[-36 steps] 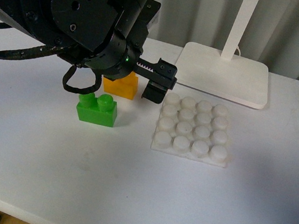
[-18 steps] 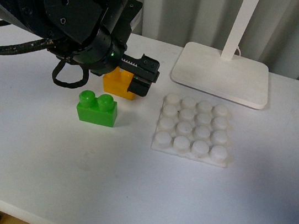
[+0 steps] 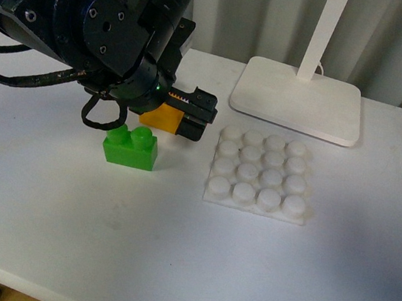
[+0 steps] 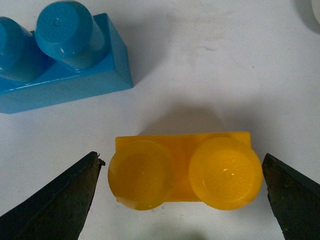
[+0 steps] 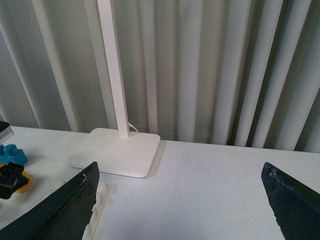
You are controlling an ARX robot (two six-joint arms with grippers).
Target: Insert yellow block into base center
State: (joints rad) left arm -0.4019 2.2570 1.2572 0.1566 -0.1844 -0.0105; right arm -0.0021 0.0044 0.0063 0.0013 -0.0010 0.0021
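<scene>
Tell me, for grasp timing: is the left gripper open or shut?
Open: the left gripper has fingertips spread wide, one either side of the yellow block.

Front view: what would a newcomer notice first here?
The big black left arm fills the upper left, its open left gripper straddling the yellow block. Nearer the camera sits a bright green brick, with the white studded base to its right.

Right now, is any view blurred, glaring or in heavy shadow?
Front view: sharp, even light, only a soft shadow under the left arm. Left wrist view: yellow block crisp, faint shadow beside it, left fingers dark and soft-edged. Right wrist view: bright, no glare; right fingers nearly black.
</scene>
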